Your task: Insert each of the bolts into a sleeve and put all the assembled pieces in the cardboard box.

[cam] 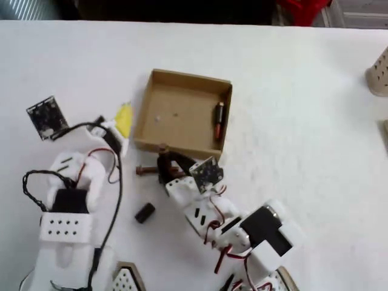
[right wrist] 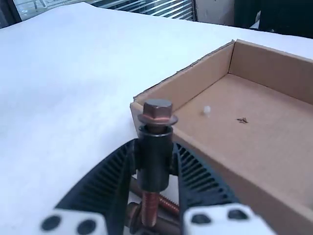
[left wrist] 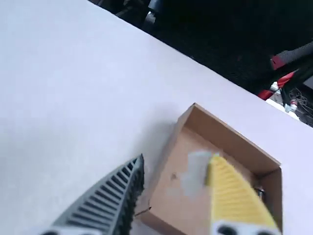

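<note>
Presently the white table carries the open cardboard box, and everything else stands close around it. The left gripper hangs just beside one side wall of the box, its grey and yellow jaws spread wide with nothing between them. The right gripper is just outside the box wall that faces the arms; its jaws are closed tight on a black sleeve, held upright, with a bolt pushed through it, head on top. Inside the box, an assembled piece lies along the wall far from the left gripper. A second bolt lies flat on the table under the right gripper, near the box, and a loose sleeve lies farther from the box.
</note>
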